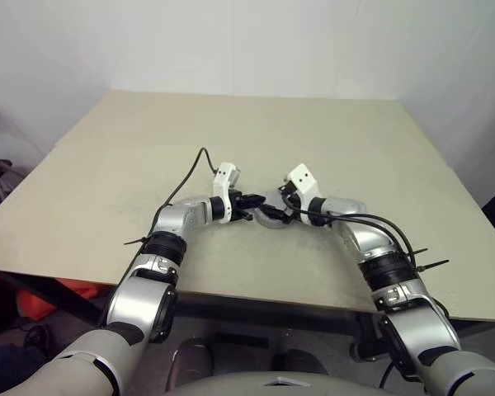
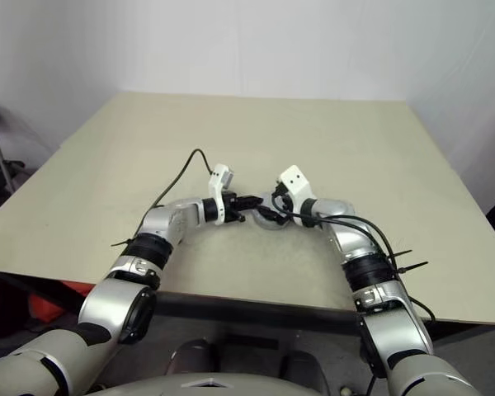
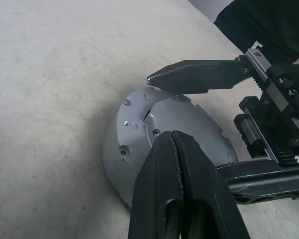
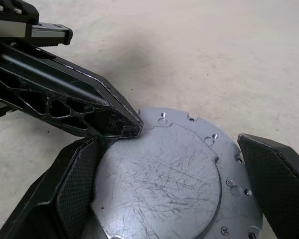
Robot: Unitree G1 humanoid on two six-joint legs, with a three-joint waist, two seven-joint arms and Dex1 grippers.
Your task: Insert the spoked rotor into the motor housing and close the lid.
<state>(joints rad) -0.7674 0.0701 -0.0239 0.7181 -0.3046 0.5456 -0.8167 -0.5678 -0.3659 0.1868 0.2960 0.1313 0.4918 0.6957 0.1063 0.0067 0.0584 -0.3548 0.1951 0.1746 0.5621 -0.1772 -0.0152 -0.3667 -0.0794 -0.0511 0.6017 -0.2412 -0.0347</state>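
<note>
Even soft indoor light, faint shadows, no glare, close wrist views sharp

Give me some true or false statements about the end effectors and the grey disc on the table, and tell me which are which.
1. The left end effector is shut. True.
2. The right end effector is shut tight on the lid. False: its fingers stand wide apart, one on each side of the lid.
3. The lid sits on the beige table between the two end effectors. True.
4. The lid's upward face is scratched silver-grey metal with small screw holes near the rim. True.
5. The left end effector's tip is far from the lid. False: its closed tip is at the lid's edge.
</note>
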